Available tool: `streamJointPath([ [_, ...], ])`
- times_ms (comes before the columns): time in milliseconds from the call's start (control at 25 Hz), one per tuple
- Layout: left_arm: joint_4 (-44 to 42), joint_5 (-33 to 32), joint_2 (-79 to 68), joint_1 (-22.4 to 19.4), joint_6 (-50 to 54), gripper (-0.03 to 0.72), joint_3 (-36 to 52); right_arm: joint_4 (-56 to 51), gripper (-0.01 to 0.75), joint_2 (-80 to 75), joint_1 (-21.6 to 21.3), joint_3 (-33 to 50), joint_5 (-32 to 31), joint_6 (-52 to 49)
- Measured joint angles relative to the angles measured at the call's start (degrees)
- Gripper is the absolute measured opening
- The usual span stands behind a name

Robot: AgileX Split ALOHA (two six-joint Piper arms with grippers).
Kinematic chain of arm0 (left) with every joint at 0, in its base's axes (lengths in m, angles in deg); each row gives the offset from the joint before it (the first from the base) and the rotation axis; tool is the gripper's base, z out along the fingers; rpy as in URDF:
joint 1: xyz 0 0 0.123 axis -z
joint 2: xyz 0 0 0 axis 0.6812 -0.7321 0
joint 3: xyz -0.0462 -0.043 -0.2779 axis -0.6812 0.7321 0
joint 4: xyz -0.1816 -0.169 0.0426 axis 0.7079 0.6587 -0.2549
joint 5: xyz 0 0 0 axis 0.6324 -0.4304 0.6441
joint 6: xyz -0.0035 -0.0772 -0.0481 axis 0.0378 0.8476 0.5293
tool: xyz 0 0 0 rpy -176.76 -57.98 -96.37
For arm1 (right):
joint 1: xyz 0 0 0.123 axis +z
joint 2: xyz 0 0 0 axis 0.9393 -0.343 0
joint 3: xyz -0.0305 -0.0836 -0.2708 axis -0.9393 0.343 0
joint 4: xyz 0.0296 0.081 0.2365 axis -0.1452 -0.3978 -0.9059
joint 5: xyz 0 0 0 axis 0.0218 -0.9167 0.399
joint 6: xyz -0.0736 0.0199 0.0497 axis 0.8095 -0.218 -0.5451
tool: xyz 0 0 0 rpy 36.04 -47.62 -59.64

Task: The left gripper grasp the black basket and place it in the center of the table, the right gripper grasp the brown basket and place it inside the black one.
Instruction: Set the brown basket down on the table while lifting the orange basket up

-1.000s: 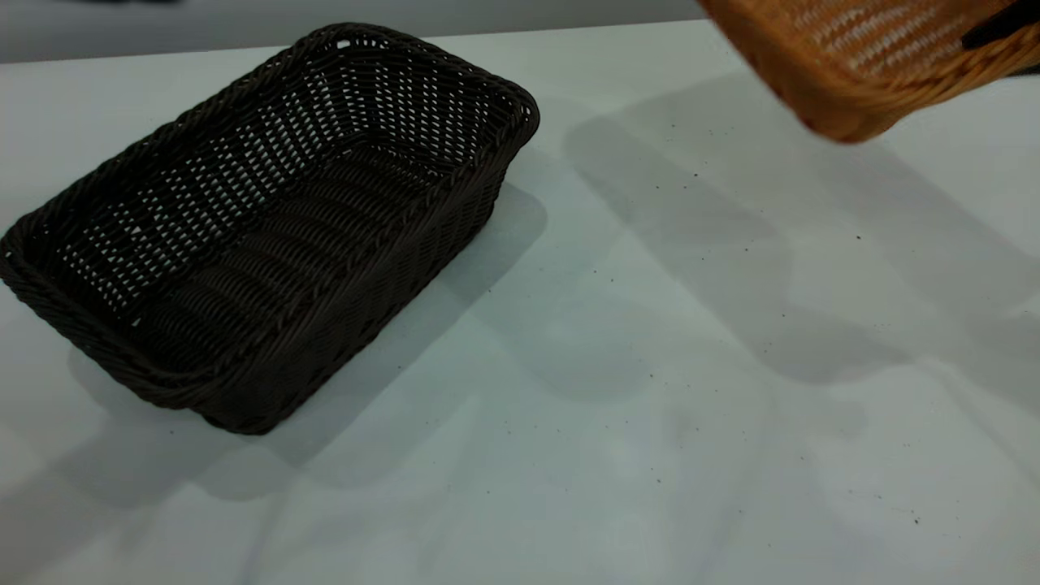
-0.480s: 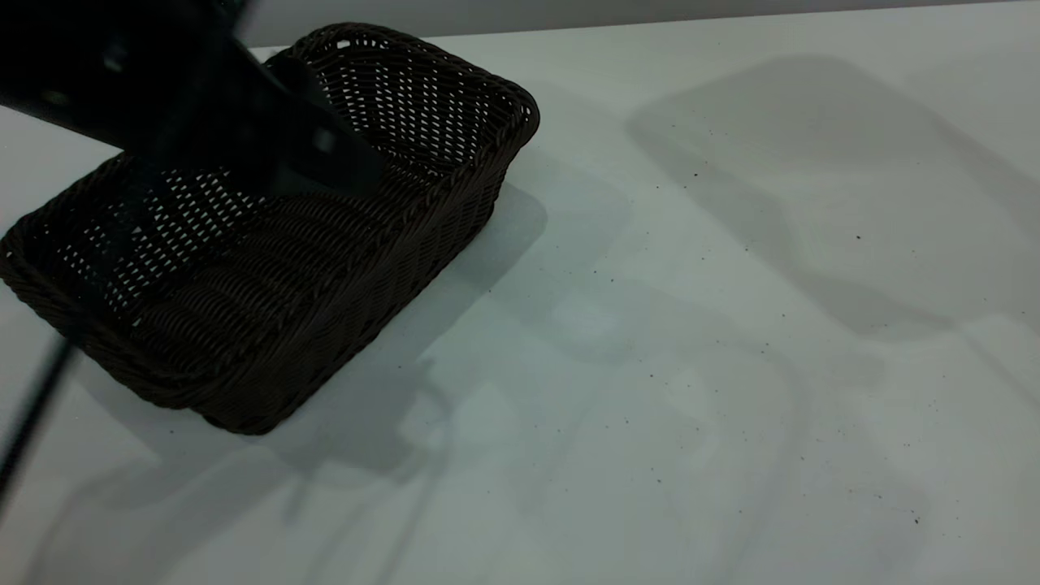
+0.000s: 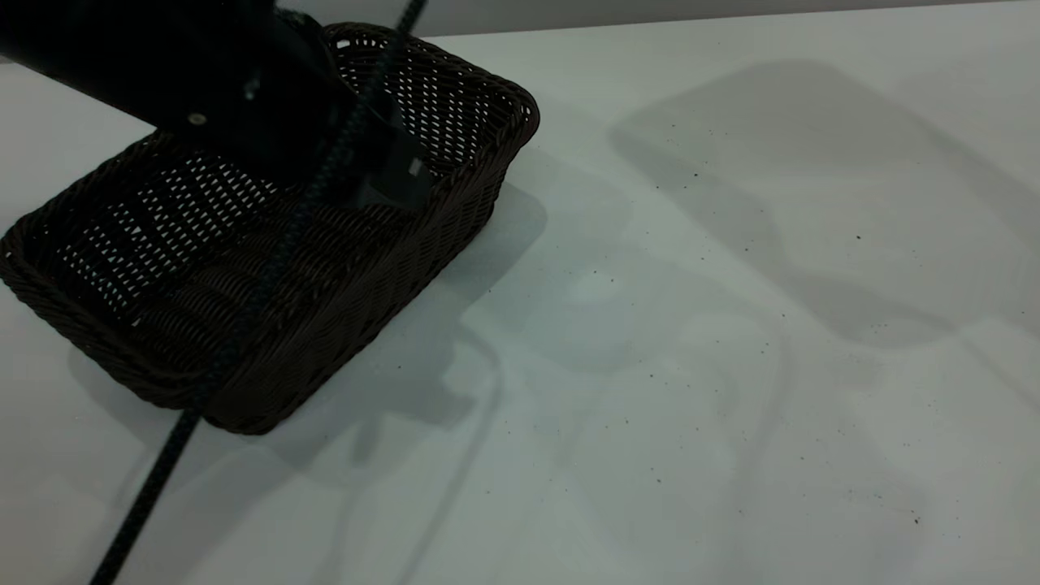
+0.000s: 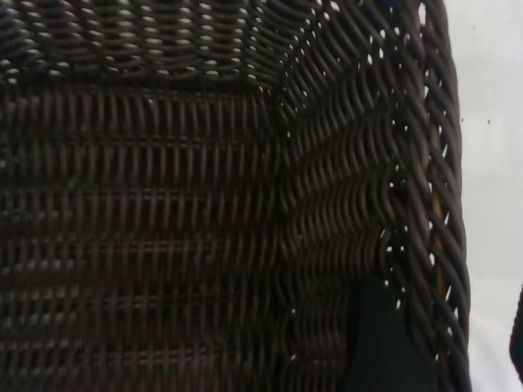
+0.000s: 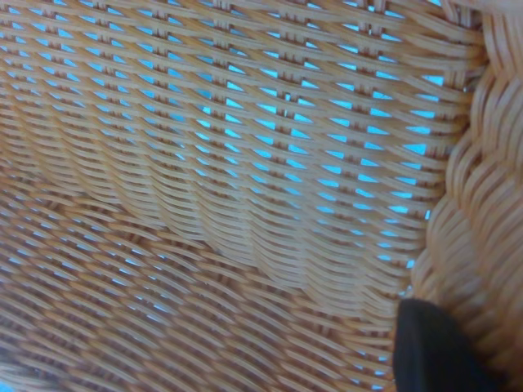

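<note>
The black basket [image 3: 268, 244] stood at the tabletop's [image 3: 731, 366] left, its interior partly blocked by the left hand [image 3: 390, 175] and a cable [image 3: 244, 317] slanting across. Centre and right lay open.

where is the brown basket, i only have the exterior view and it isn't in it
observer: the right wrist view is filled with the brown basket weave, with the right pincer at its braided rim.
operator: is the left pincer on the black basket's wall
observer: the left wrist view shows the left pincer open astride the black basket wall, one finger inside and the other outside.
operator: is the outer one touching the rim
observer: no, a strip of white table shows between the rim and that outer finger.
</note>
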State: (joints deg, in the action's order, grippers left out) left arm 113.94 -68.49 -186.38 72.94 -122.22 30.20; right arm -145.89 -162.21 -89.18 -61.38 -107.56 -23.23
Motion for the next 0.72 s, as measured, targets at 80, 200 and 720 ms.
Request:
streamJointPath([
  [80, 1.0, -1.2, -1.3, 0.0, 0.0, 0.344, -0.9, 0.0, 0.111, 0.0, 0.0, 0.0, 0.0, 0.4],
  [200, 1.5, -1.7, -2.9, 0.3, 0.0, 0.344, -1.6, 0.0, 0.111, 0.0, 0.0, 0.0, 0.0, 0.4],
  [720, 1.5, 5.6, -6.3, 5.7, -0.1, 0.344, -1.7, 0.0, 0.111, 0.0, 0.0, 0.0, 0.0, 0.4],
])
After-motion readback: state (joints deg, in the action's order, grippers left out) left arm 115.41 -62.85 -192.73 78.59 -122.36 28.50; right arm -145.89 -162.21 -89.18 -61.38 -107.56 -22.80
